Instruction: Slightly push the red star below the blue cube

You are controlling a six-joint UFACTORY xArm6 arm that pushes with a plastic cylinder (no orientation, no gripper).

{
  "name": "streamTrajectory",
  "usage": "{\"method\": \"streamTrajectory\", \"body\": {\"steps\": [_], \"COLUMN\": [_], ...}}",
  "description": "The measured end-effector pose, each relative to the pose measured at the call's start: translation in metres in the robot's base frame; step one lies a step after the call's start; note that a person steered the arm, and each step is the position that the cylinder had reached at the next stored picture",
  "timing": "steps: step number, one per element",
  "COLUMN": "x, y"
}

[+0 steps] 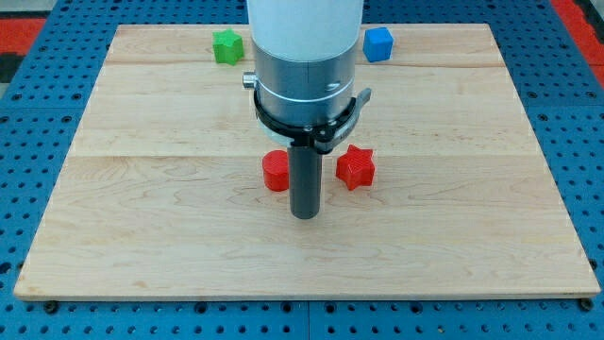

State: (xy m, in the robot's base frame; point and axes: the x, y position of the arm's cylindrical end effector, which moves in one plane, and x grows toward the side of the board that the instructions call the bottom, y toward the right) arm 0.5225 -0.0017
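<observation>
The red star (356, 167) lies near the board's middle, a little right of centre. The blue cube (378, 43) sits at the view's top, right of the arm's body, well above the star. My tip (304, 213) rests on the board just left of and slightly below the red star, apart from it. A red round block (276, 171) lies just left of the rod, partly hidden by it.
A green star-shaped block (226, 45) sits at the view's top left of the arm. The wooden board (142, 246) lies on a blue pegboard surface. The arm's grey and white body (307, 66) hides the board's top centre.
</observation>
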Motion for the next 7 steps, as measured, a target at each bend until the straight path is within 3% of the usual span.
{"method": "streamTrajectory", "body": {"steps": [2, 6, 7], "x": [-0.009, -0.064, -0.062], "y": [0.000, 0.078, 0.034]}}
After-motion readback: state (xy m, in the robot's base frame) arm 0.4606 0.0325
